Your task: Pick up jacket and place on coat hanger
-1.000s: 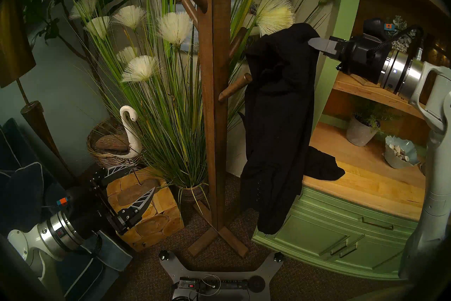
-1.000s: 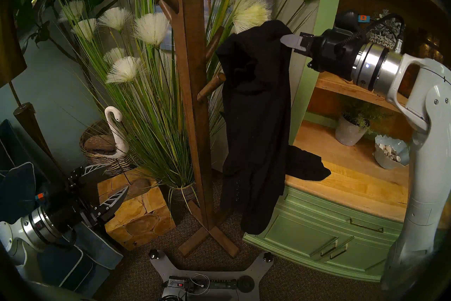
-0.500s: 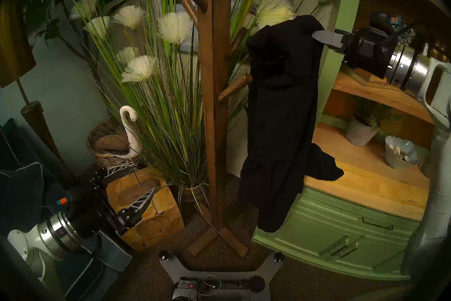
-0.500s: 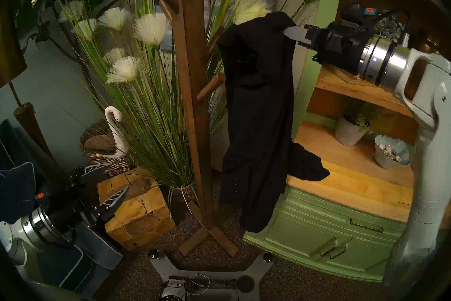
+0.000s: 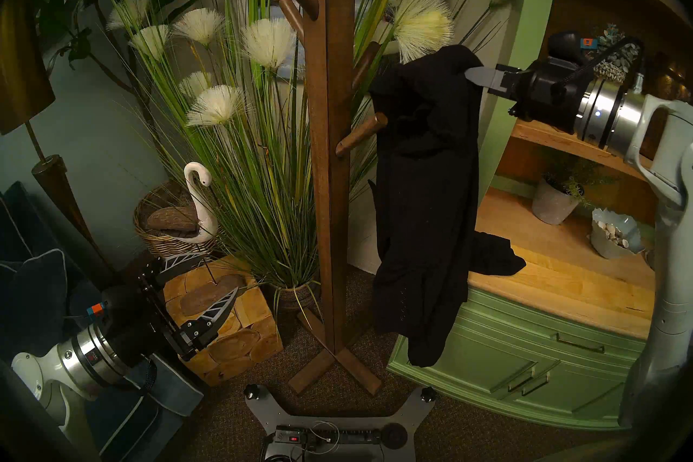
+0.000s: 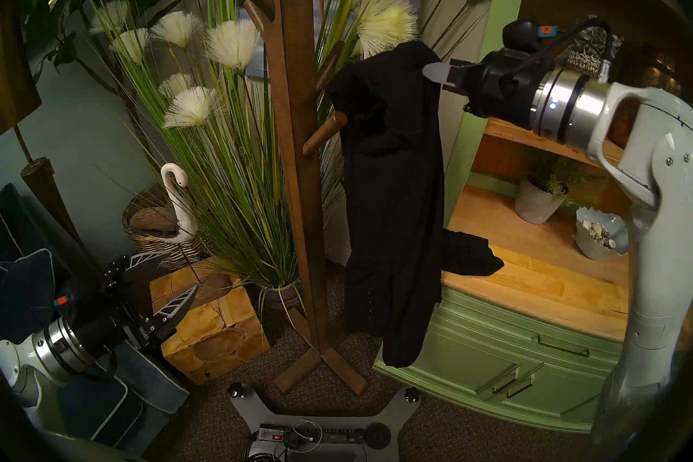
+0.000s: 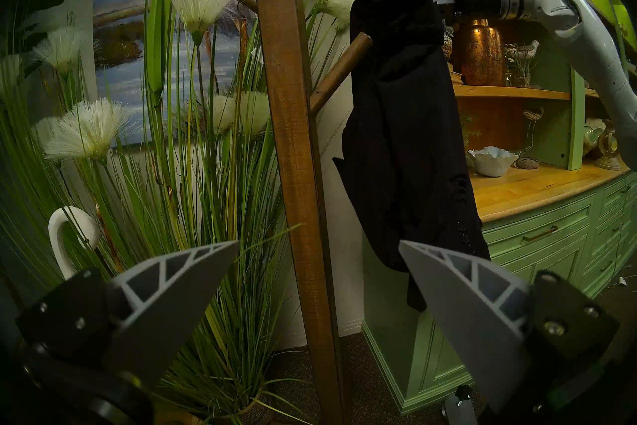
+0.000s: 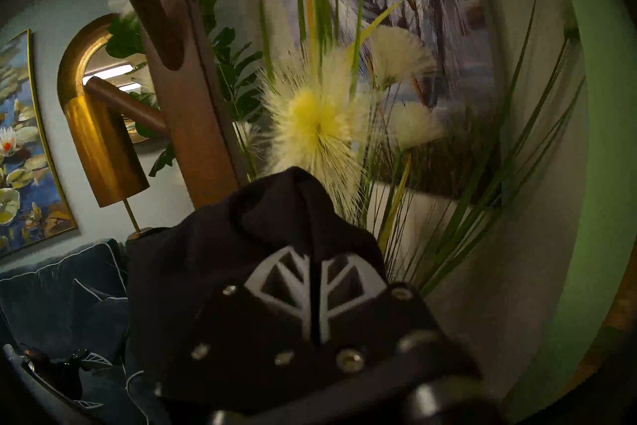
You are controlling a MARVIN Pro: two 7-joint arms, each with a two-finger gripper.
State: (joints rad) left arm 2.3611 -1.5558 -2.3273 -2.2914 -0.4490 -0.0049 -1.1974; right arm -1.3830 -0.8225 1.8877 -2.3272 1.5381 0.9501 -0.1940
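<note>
R gripper (image 5: 473,74) is clamping the black jacket (image 5: 423,187) by its top beside the coat stand (image 5: 326,150), limp & light so probably swinging; L gripper (image 5: 210,275) idling, jaws apart.

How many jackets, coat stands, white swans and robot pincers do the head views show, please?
jacket: 1
coat stand: 1
white swan: 1
pincers: 2, left pincer and right pincer
Total: 5
</note>
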